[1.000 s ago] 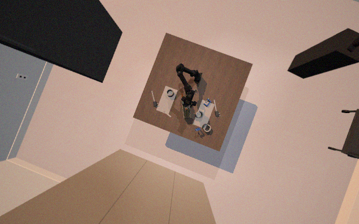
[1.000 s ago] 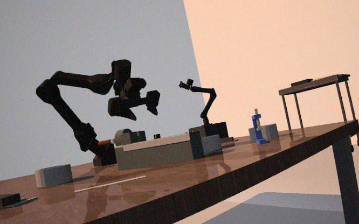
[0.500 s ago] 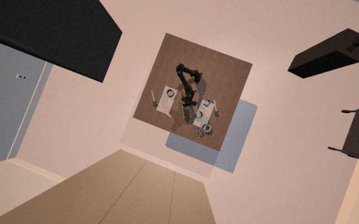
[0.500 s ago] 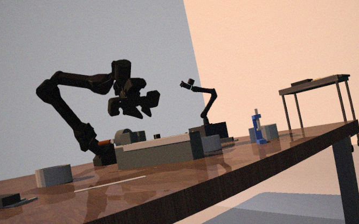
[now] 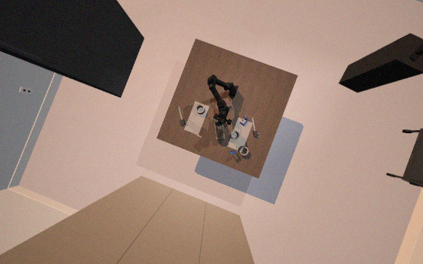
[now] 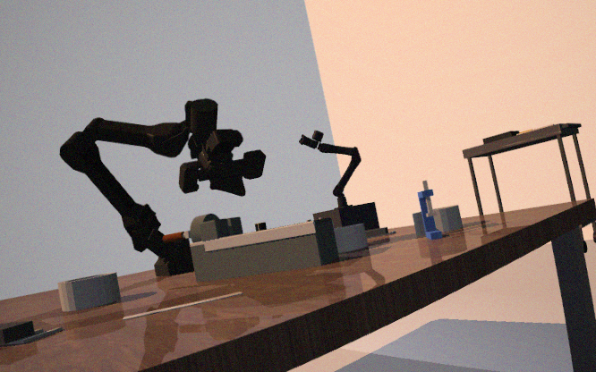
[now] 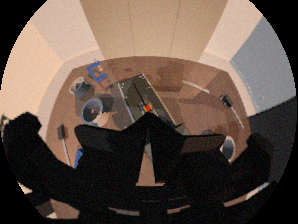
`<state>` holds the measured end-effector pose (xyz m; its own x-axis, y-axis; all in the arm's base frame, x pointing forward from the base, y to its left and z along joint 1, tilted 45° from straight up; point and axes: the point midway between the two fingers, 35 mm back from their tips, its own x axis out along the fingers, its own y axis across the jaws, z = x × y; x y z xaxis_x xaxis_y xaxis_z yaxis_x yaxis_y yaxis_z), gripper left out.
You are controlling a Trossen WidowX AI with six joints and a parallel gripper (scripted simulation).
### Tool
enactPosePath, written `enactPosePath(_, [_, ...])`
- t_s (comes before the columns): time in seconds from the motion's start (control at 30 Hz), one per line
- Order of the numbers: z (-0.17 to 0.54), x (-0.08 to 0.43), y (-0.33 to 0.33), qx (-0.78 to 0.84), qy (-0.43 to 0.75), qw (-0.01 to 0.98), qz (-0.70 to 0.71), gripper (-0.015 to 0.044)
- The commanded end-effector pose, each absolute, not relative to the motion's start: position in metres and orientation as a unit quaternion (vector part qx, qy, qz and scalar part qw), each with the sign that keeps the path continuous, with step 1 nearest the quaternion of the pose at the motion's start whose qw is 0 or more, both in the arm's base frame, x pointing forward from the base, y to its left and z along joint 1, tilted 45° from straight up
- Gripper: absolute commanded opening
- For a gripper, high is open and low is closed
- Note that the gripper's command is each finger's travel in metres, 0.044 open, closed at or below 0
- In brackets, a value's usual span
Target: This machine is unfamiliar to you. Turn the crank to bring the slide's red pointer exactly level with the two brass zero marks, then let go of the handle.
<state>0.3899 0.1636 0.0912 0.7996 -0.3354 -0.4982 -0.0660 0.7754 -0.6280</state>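
Observation:
The machine (image 5: pixel 220 134) (image 6: pixel 259 258) (image 7: pixel 131 92) is a long grey-green box with a slot along its top. A small red pointer (image 7: pixel 148 107) shows in the slot, with yellow-orange beside it in the wrist view. The brass marks are too small to tell from the pointer's surroundings, so its level is unclear. The crank's orange handle (image 6: pixel 172 237) sticks out at the box's end by the drum; the fingers and arm hide it in the wrist view. My gripper (image 6: pixel 241 193) (image 7: pixel 149 115) is shut and empty, above the machine and clear of the handle.
Pale boards (image 5: pixel 193 122) (image 5: pixel 243 129) lie on both sides of the machine. Round containers (image 5: pixel 200 109) (image 5: pixel 243 150) (image 6: pixel 89 291), a blue clamp (image 5: pixel 244 120) (image 6: pixel 425 215) (image 7: pixel 96 71) and a thin pale rod (image 6: pixel 183 306) are on the table. A second dark arm (image 6: pixel 350 172) stands in the background.

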Motion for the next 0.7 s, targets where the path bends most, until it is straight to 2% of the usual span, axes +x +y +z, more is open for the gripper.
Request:
enactPosePath(0.0, [0.0912,0.3899,0.1637,-0.327,0.307,0.891,-0.076,0.0000])
enactPosePath(0.17, [0.0912,0.3899,0.1637,-0.327,0.307,0.891,-0.076,0.0000])
enactPosePath(0.67, [0.0912,0.3899,0.1637,-0.327,0.307,0.891,-0.076,0.0394])
